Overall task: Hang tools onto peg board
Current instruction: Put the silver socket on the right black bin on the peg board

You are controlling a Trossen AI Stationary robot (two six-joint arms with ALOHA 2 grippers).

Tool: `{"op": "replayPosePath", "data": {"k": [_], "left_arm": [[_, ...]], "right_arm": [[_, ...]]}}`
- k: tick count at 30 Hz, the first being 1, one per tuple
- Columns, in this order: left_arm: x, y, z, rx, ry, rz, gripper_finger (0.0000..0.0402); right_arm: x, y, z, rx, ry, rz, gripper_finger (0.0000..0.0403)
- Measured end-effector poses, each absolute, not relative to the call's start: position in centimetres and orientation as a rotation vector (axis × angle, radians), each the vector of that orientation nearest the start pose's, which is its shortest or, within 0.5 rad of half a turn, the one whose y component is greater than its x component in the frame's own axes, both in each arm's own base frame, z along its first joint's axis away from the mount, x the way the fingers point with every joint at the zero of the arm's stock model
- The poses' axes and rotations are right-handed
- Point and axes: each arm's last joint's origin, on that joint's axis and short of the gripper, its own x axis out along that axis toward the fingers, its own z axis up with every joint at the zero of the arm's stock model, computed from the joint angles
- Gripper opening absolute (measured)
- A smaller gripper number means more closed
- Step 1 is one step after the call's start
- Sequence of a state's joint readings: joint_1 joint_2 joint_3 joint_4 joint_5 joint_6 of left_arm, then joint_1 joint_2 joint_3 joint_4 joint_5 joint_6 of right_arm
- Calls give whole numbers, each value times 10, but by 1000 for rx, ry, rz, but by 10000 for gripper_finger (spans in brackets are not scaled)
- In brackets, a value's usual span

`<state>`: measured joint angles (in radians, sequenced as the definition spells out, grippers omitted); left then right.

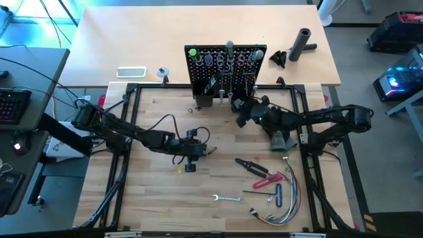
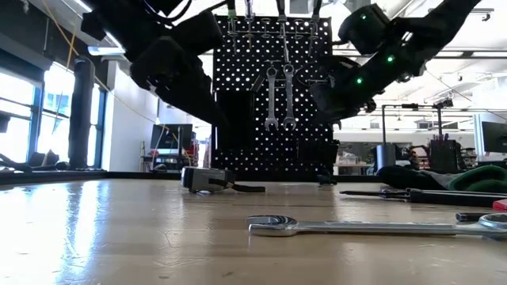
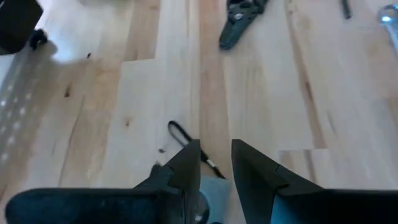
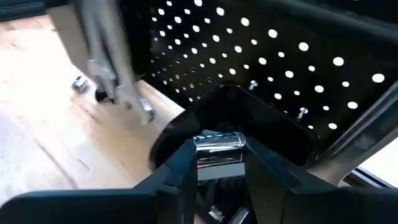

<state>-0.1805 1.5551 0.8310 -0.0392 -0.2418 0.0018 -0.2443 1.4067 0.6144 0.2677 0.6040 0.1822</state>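
We see from above a wooden table with the black peg board [image 1: 228,66] standing upright at twelve o'clock, several tools already hanging on it. Our right gripper [image 4: 219,163] sits just in front of the board's lower right, its fingers pinching a short shiny metal piece [image 4: 219,154]; what tool it belongs to we cannot tell. Our left gripper [image 1: 192,158] hovers low near the table's centre, at about nine o'clock from the loose tools; its fingers [image 3: 186,163] stand slightly apart with nothing between them. Still lying flat are the red-handled tool [image 1: 272,178] and black pliers [image 1: 250,165] at four o'clock, and a silver wrench [image 1: 225,198] at six. We judge these stiff, smooth steel, likely slippery and fairly heavy for their size; gripping mid-shank or handle seems safest, leaving the ring end free for a hook. Room is tight beside the board's hooks and open over the table's middle.
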Motion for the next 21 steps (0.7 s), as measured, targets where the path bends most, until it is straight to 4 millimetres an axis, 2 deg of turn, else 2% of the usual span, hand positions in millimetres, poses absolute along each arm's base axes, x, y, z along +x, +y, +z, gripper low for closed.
{"op": "replayPosePath", "data": {"k": [9,17,21], "left_arm": [[307,-53,188,156,697,47,85],[308,-53,189,150,679,48,85],[308,-53,189,143,678,51,85]], "right_arm": [[252,-107,186,166,443,-839,99],[250,-113,185,195,446,-803,101],[250,-113,185,200,448,-778,119]]}}
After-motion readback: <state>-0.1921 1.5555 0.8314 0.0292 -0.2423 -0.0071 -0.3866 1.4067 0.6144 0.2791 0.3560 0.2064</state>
